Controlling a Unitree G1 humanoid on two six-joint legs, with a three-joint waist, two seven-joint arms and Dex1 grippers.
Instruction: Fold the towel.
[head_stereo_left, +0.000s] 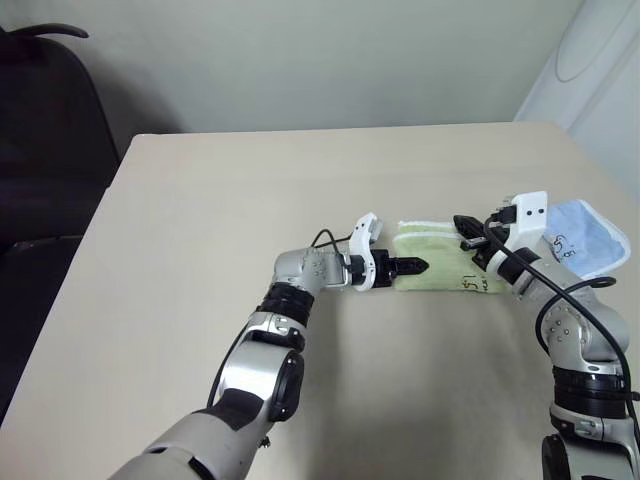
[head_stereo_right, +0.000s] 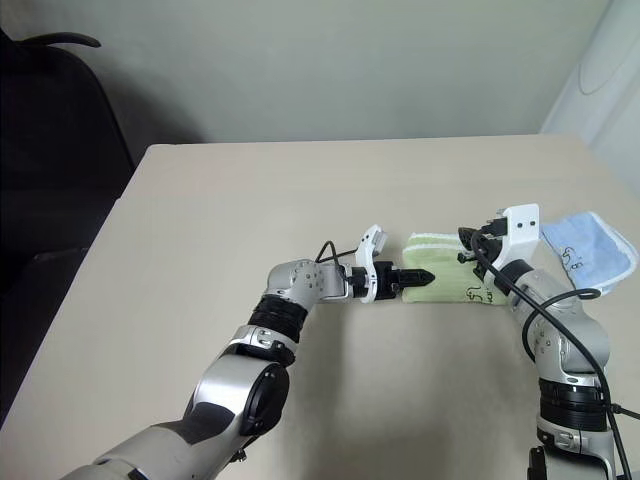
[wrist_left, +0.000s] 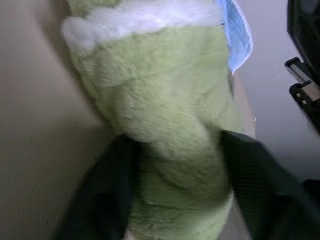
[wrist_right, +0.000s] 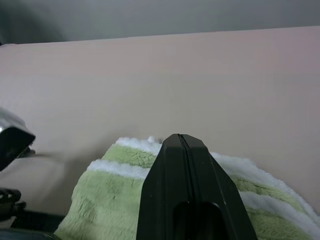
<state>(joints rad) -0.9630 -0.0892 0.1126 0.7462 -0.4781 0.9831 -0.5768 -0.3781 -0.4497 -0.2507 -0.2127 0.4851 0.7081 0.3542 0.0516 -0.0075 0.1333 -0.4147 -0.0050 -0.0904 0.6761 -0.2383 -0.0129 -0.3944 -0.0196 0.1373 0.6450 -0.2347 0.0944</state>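
The light green towel (head_stereo_left: 445, 270) lies folded in a short thick bundle on the table, white edging (head_stereo_left: 425, 226) along its far side and a handwritten tag (head_stereo_left: 470, 283) at its near right corner. My left gripper (head_stereo_left: 420, 266) reaches in from the left and is closing on the towel's left end. In the left wrist view the green pile bulges between its two black fingers (wrist_left: 102, 195). Over the towel's far right corner my right gripper (head_stereo_left: 462, 224) hovers, shut, its fingertips (wrist_right: 181, 137) pressed together above the white edging with nothing between them.
A smaller light blue cloth (head_stereo_left: 585, 240) lies at the table's right edge, just right of the right wrist. The beige table (head_stereo_left: 250, 200) stretches bare to the left and far side. A black chair (head_stereo_left: 50, 150) stands past the left edge.
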